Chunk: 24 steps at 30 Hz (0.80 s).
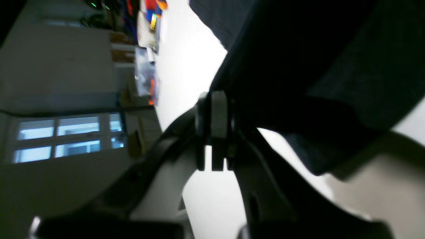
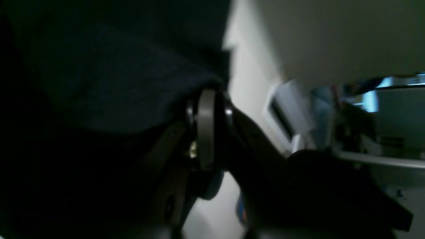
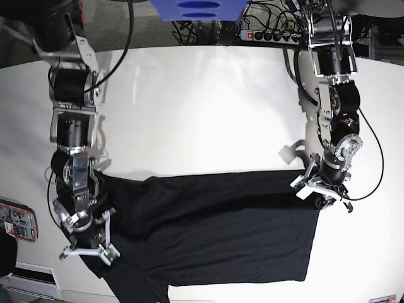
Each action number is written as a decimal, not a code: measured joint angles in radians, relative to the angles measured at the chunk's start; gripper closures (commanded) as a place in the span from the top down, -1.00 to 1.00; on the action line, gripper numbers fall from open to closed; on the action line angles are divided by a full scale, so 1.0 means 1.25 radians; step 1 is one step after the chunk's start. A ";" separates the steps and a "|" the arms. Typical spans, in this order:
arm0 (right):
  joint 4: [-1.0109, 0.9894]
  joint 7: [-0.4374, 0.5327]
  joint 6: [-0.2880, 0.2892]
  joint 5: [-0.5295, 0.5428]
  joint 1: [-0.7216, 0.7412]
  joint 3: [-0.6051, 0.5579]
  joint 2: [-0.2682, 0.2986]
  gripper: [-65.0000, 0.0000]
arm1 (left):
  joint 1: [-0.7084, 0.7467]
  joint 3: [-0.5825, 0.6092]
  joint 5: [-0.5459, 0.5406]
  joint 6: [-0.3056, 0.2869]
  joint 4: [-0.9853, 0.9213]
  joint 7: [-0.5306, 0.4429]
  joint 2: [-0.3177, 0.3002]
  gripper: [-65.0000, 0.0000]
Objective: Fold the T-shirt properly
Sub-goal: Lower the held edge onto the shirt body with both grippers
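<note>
The black T-shirt (image 3: 214, 227) lies spread across the near half of the white table (image 3: 189, 107), with one edge folded over along its far side. My left gripper (image 3: 314, 189) is at the shirt's right far corner, shut on the cloth. In the left wrist view its jaws (image 1: 215, 99) are pressed together and the shirt (image 1: 315, 66) hangs from them above the table. My right gripper (image 3: 88, 249) is at the shirt's left end, shut on the cloth. In the right wrist view (image 2: 206, 96) the shirt (image 2: 99, 83) bunches at its closed tips.
A power strip (image 3: 278, 36) with cables and a blue object (image 3: 197, 9) sit at the table's far edge. A small white piece (image 3: 289, 151) lies near the left arm. A red-trimmed device (image 3: 16, 221) is at the left edge. The table's front edge is close below the shirt.
</note>
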 measured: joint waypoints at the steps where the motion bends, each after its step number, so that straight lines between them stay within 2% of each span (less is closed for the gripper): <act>1: -0.015 0.002 -0.001 0.001 0.001 0.000 0.000 -1.00 | -0.006 0.000 0.000 -0.001 -0.010 0.000 0.000 -1.00; 5: -0.064 -0.023 0.023 -0.004 -0.040 0.000 0.002 -1.00 | -0.015 0.004 0.001 -0.005 -0.049 0.000 0.003 -1.00; 11: -0.054 -0.009 0.010 -0.004 -0.015 0.000 0.000 -1.00 | -0.013 0.005 0.001 -0.007 -0.049 0.000 0.005 -1.00; 14: -0.049 -0.008 0.006 -0.004 -0.012 0.000 0.000 -0.73 | -0.013 0.005 0.001 -0.006 -0.049 0.000 0.005 -1.00; 18: -0.058 -0.022 0.020 -0.005 -0.030 0.000 0.001 -0.22 | -0.013 0.005 0.001 -0.006 -0.049 -0.001 0.005 -1.00; 21: -0.058 -0.018 0.016 -0.004 -0.026 0.000 0.000 0.00 | -0.012 0.005 0.000 -0.006 -0.049 -0.001 0.005 -1.00; 24: -0.057 -0.016 0.014 -0.004 -0.019 0.000 0.000 0.12 | -0.011 0.005 0.001 -0.006 -0.049 0.000 0.005 -1.00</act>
